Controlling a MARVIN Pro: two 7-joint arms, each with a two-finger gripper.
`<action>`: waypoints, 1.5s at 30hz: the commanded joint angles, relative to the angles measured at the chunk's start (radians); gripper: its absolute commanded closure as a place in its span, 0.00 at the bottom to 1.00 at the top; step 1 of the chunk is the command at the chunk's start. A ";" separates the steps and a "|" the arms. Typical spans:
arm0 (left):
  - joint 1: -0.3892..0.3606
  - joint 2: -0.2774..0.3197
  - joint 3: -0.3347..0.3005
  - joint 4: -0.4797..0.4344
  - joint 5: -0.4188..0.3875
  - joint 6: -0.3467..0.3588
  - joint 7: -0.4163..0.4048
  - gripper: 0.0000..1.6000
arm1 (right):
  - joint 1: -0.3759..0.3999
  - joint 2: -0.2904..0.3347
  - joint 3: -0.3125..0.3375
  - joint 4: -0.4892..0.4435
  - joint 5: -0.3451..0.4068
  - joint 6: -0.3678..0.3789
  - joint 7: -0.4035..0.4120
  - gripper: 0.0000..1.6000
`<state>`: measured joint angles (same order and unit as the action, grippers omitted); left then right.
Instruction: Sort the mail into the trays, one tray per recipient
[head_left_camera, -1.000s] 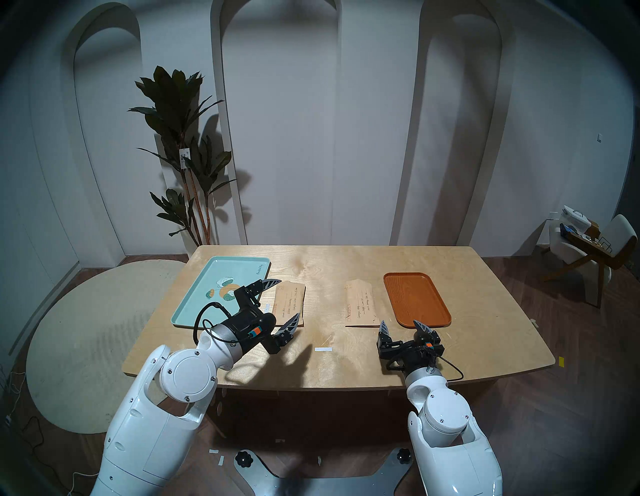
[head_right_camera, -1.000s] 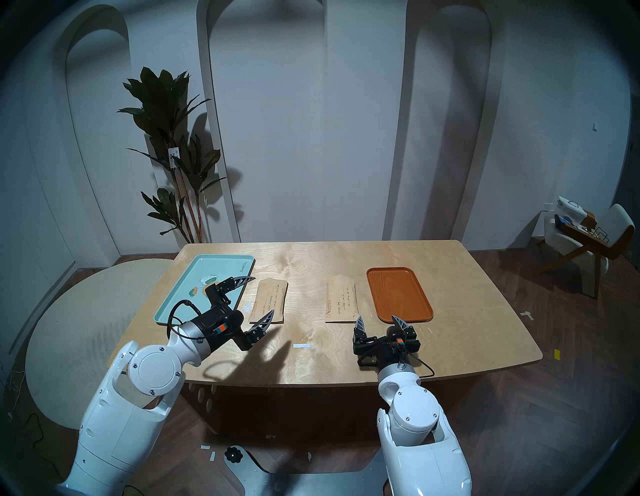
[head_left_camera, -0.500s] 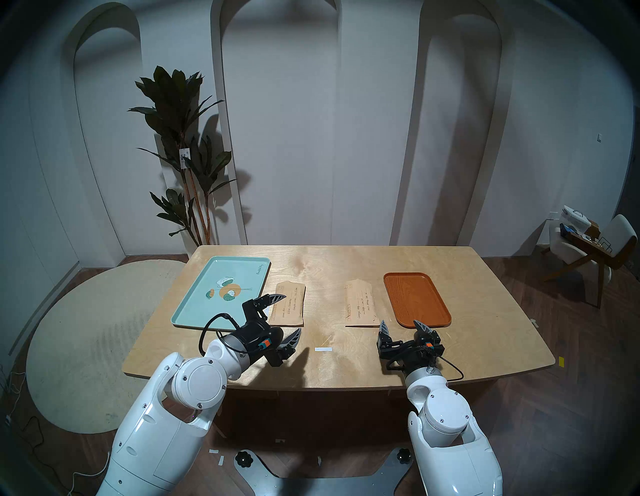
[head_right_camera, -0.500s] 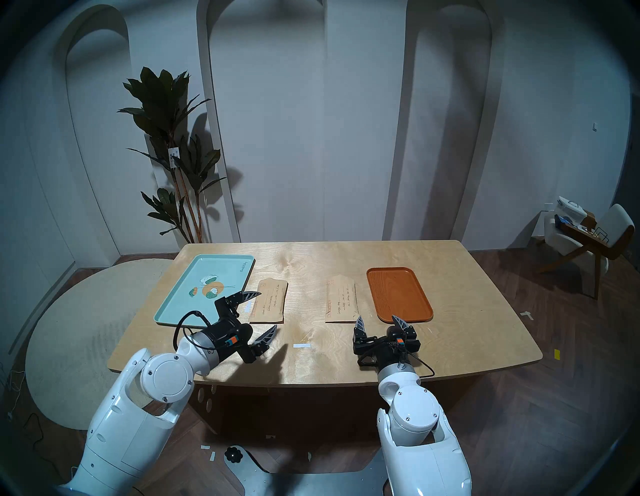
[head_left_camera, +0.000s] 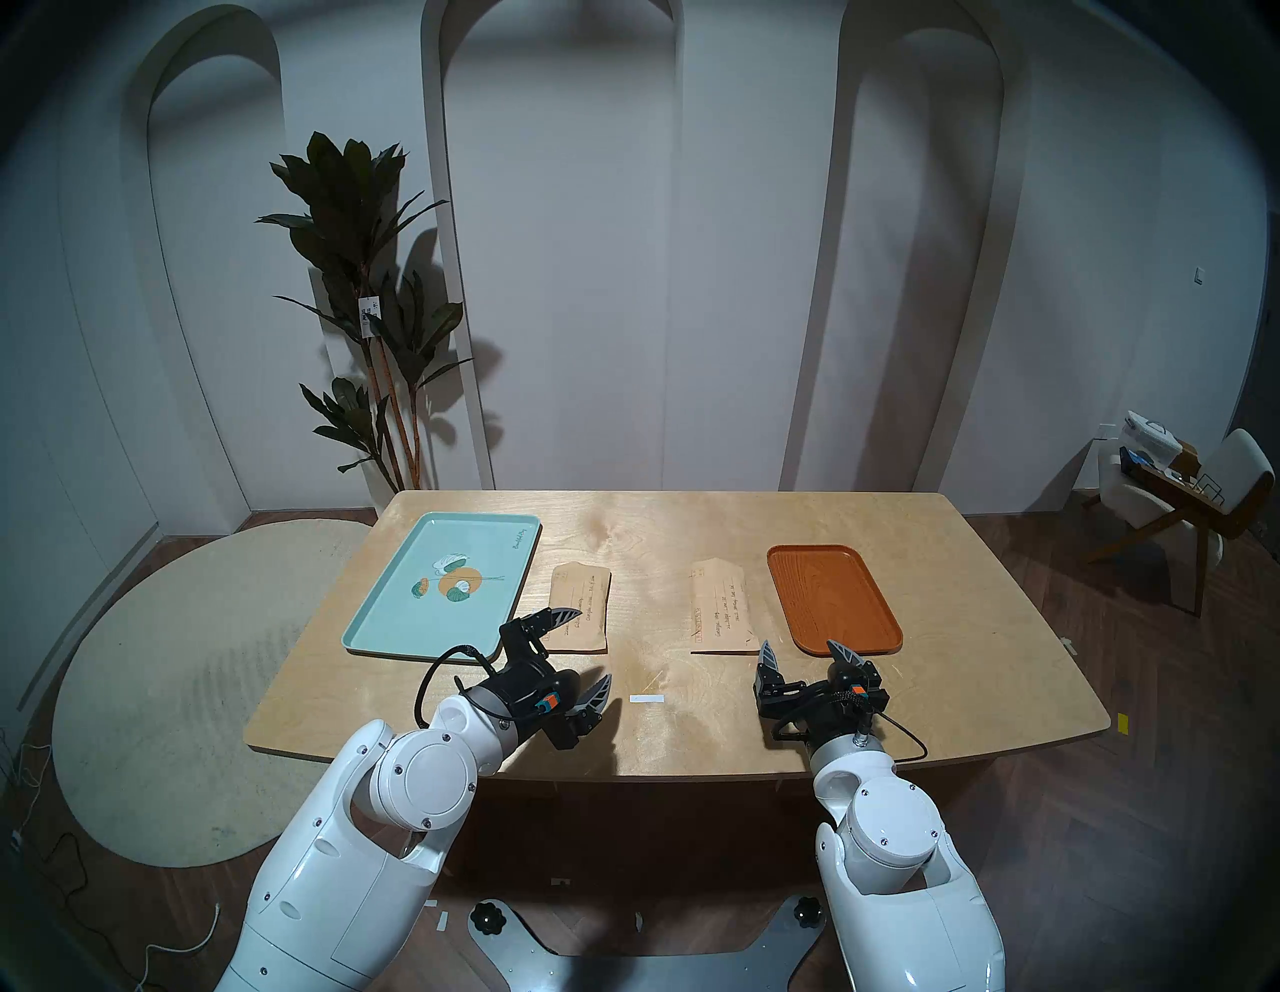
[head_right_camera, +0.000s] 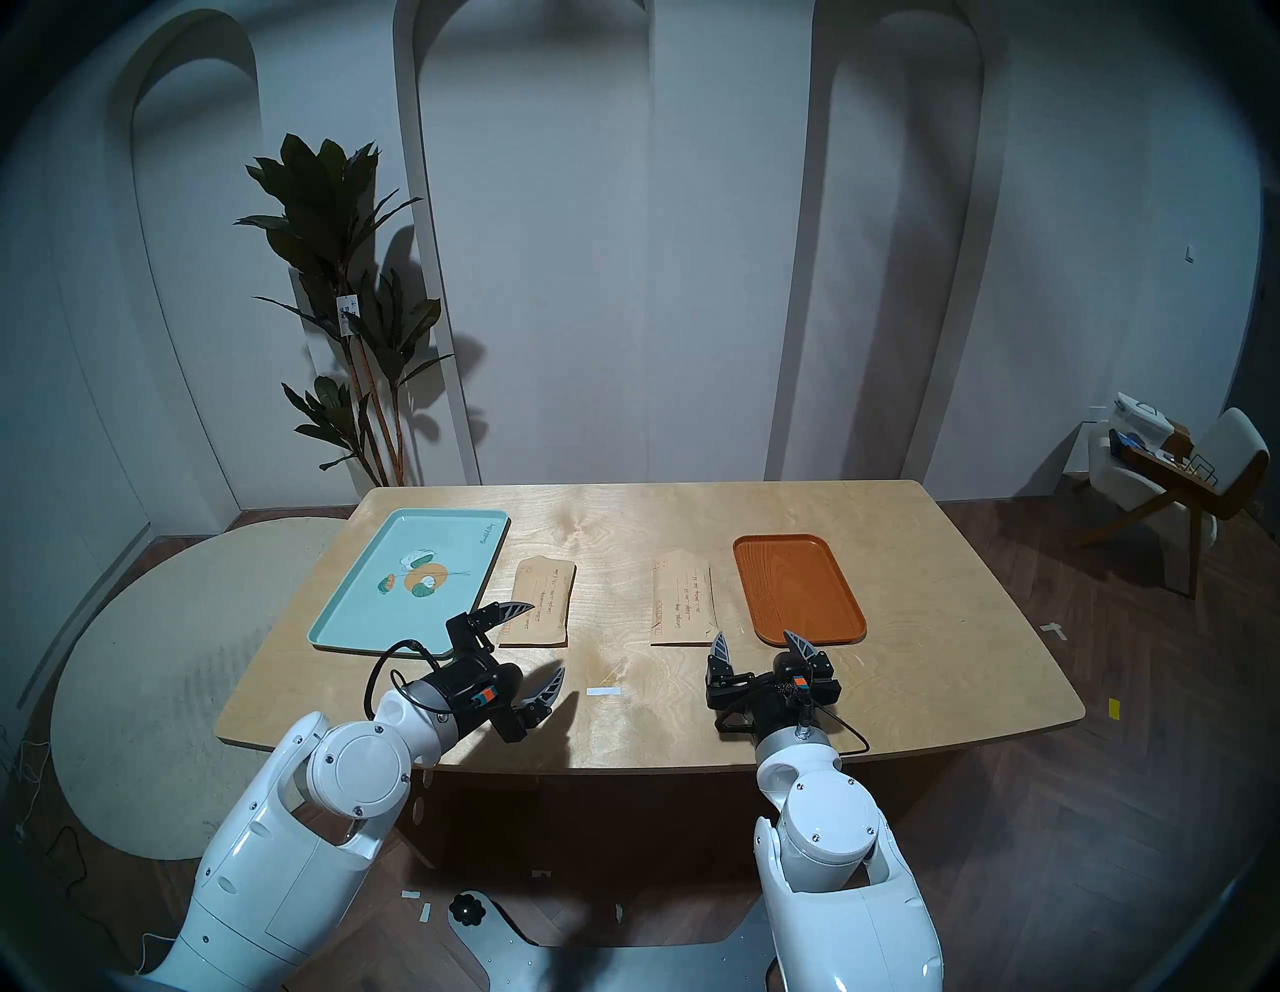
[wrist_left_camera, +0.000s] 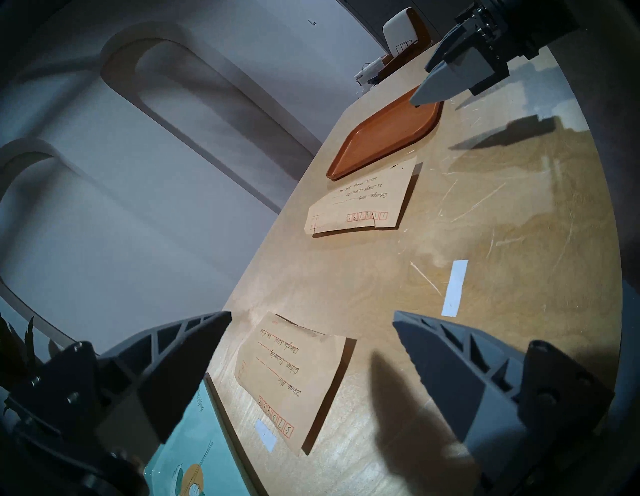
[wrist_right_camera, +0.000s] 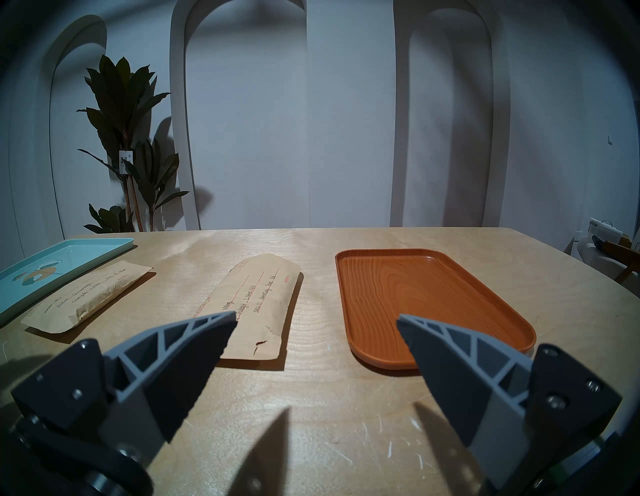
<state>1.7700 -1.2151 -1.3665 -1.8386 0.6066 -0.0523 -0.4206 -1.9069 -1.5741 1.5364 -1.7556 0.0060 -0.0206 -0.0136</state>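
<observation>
Just ahead of the open, empty left tool (head_left_camera: 580, 645), the nearer kraft envelope (head_left_camera: 580, 608) lies lengthwise away; the right tool (head_left_camera: 807, 652), also open, is farther.

You can make out "Zhao Min" handwritten on the left envelope (wrist_left_camera: 294, 377) at the bottom centre of the left wrist view, above red boxed digits too distorted to read reliably. The right envelope (wrist_left_camera: 363, 201), upper centre, carries handwriting and red boxed digits too small to read.
</observation>
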 joint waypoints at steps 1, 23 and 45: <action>-0.032 -0.004 0.005 0.013 -0.003 -0.012 -0.004 0.00 | 0.001 0.000 0.000 -0.025 0.000 -0.002 0.000 0.00; -0.131 -0.018 0.065 0.099 0.128 -0.005 0.035 0.00 | 0.002 0.000 0.000 -0.024 0.000 -0.003 0.000 0.00; -0.126 0.085 0.041 0.063 0.169 -0.061 -0.040 0.00 | 0.002 0.000 0.000 -0.024 0.000 -0.002 0.000 0.00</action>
<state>1.6499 -1.1700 -1.3216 -1.7345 0.7582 -0.0969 -0.4435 -1.9069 -1.5741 1.5364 -1.7554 0.0060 -0.0206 -0.0136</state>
